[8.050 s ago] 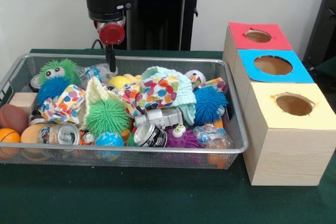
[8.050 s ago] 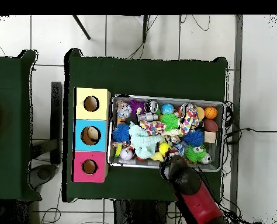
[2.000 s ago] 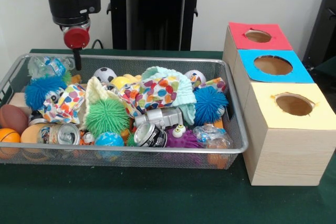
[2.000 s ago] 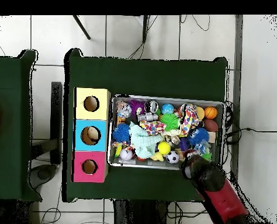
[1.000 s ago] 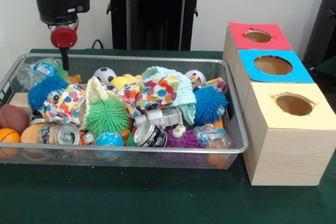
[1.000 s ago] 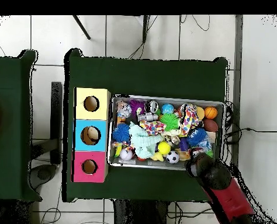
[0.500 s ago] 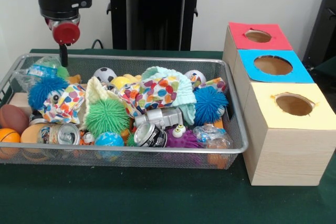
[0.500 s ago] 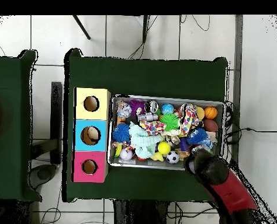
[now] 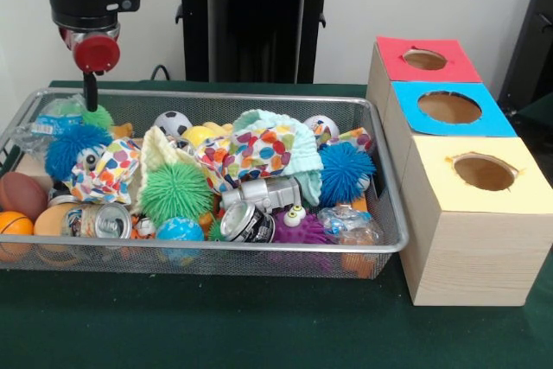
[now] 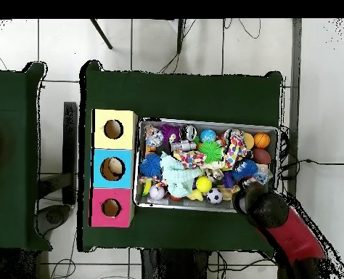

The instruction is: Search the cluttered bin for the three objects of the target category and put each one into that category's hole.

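Note:
The bin (image 9: 216, 95) is a silver wire mesh basket crammed with toys, cans and cloth; it also shows in the overhead view (image 10: 204, 122). My gripper (image 9: 89, 103) hangs over the bin's back left corner in the front view, its tip beside a green fuzzy toy (image 9: 100, 117) and above a blue fuzzy ball (image 9: 73, 146). A crumpled plastic bottle (image 9: 47, 118) lies just left of it. In the overhead view the arm hides the gripper (image 10: 244, 196) at the bin's lower right. Three wooden boxes have a red (image 9: 423, 60), a blue (image 9: 449, 108) and a yellow (image 9: 484, 172) top, each with a round hole.
In the bin: a green spiky ball (image 9: 177, 192), a blue spiky ball (image 9: 346, 170), a soccer ball (image 9: 173, 123), a yellow ball (image 9: 197, 135), crushed cans (image 9: 246, 222), a dotted cloth (image 9: 259, 151), a brown football (image 9: 22, 194), an orange ball (image 9: 13, 224).
My gripper has moved a little to the left in the front view, along the bin's back edge. The plastic bottle has shifted left toward the corner, and the green fuzzy toy shows more.

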Motion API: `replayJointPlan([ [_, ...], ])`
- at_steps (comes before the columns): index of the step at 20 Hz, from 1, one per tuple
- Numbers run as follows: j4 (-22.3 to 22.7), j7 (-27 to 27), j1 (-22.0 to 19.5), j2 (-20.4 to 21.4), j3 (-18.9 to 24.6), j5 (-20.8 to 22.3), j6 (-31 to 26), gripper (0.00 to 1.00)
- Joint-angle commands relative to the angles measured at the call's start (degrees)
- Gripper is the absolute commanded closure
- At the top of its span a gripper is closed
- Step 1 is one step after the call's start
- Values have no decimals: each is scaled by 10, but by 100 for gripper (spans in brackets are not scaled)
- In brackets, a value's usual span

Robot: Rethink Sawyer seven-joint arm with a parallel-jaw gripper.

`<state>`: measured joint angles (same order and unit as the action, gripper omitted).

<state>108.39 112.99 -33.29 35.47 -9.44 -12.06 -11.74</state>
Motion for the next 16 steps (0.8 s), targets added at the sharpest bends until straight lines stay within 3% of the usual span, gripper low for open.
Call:
replayJointPlan([
  [1,-38,26,-10,-1,30,20,-65,100],
  [10,-32,32,-11,2,33,14,-73,100],
  [11,-32,31,-15,2,36,14,-75,0],
  [16,-29,33,-15,4,37,12,-78,0],
])
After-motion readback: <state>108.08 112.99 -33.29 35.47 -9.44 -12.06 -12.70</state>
